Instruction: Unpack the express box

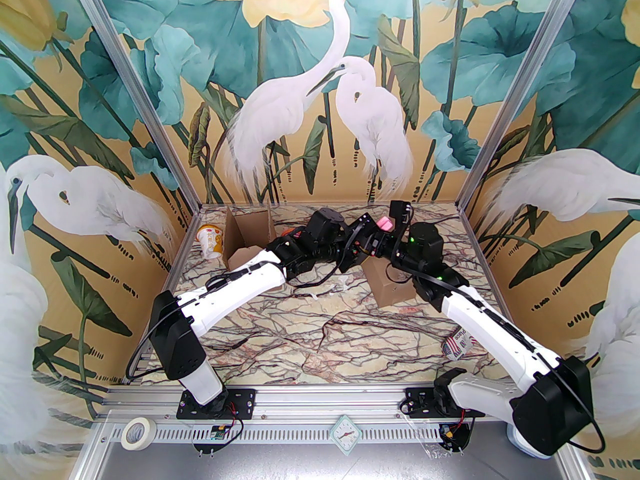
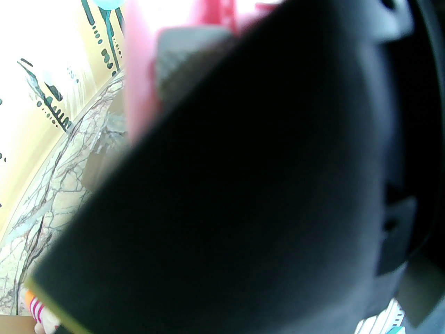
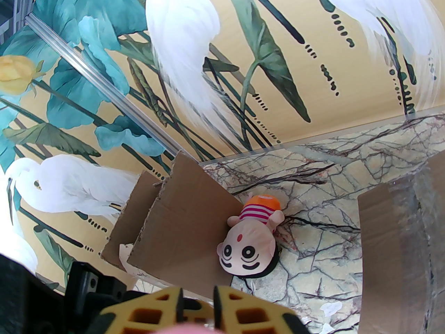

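Brown cardboard makes up the express box (image 1: 392, 288), which sits taped shut on the far half of the marble table (image 1: 310, 333), with both arms bent over its middle. From above, it is the closed box on the right. Further back on the left, two flaps (image 1: 248, 230) of another, open box stick up. The right wrist camera shows more of both boxes: the flaps have rough, torn edges, and shiny clear tape (image 3: 417, 217) runs over the box on the right. That camera also shows a soft doll (image 3: 248, 244) with a round face, a red dot on its forehead, a striped top and orange bottoms. It lies on the marble, touching the left flap; from above, the arms hide nearly all of it. Close to that lens, the right gripper (image 3: 197, 292) has two yellow fingers (image 3: 146, 313) with a thin dark gap between them, and I cannot tell if they pinch anything. From above, a pink thing (image 1: 384, 223) is up in the air where the two arm tips meet, and the left gripper (image 1: 371, 238) is right there. Its own camera is blurry, with a big black shape in front and a grey bumpy pad (image 2: 180, 57) against the pink, so I cannot tell if this one grips or has let go. The top camera also shows a flag-print packet (image 1: 456, 344) near the right arm and, far off by the left wall, a yellow and white cup (image 1: 210, 242).
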Controlling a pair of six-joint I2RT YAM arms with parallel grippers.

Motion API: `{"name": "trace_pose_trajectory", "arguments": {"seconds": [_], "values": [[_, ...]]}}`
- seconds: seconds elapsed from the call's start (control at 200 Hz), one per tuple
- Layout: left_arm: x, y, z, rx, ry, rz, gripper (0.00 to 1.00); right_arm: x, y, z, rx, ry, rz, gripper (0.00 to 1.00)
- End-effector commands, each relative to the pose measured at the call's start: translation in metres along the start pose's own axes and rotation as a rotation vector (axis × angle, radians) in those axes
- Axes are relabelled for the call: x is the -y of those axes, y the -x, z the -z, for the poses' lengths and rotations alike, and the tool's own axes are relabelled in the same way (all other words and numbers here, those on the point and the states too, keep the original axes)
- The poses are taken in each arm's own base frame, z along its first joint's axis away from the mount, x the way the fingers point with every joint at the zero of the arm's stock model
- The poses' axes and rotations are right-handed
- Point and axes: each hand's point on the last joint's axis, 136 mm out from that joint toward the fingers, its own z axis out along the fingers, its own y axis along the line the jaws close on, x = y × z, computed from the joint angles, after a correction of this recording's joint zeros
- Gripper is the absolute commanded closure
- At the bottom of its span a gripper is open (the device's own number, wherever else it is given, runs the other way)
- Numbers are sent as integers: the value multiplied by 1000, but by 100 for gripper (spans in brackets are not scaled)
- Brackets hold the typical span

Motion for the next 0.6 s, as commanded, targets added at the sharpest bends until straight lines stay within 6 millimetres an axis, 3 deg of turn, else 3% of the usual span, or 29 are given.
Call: {"name": "trace_pose_trajectory", "arguments": {"seconds": [0.0,0.115,0.22,0.32,0.595], "values": [[20,9,-1,6,-65,-60,78,8,1,2,20,-20,-1,86],[19,15,2,21,-66,-52,67,8,3,1,25,-23,0,93],[18,20,6,38,-54,-42,37,9,10,6,52,-41,16,95],[12,27,14,63,-23,-27,23,14,27,18,99,-87,59,96],[-27,33,17,101,-43,207,18,56,78,75,248,-379,222,98]]}}
